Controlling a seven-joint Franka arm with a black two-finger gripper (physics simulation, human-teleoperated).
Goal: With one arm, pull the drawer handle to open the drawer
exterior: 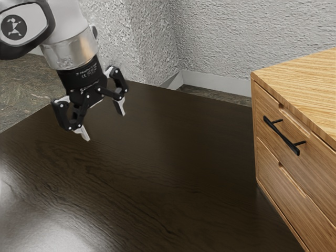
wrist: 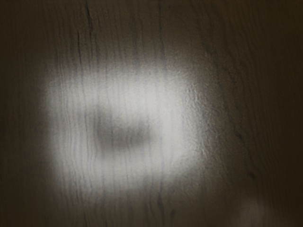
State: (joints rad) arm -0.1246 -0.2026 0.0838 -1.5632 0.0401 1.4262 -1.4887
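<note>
Exterior view: the arm [exterior: 63,37] hangs over the dark surface [exterior: 157,184] at the exterior view's left, jaws apart and empty. Well apart, at the exterior view's right, the black drawer handle [exterior: 283,135] sits untouched on the wooden cabinet's [exterior: 304,79] upper drawer [exterior: 315,168]. Wrist view: dark wood grain with a pale glare patch [wrist: 118,132] under the hand.

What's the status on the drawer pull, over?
Status: gripper open above the table, well short of the cabinet. The drawer handle untouched, drawer looks shut. Only table between them.
</note>
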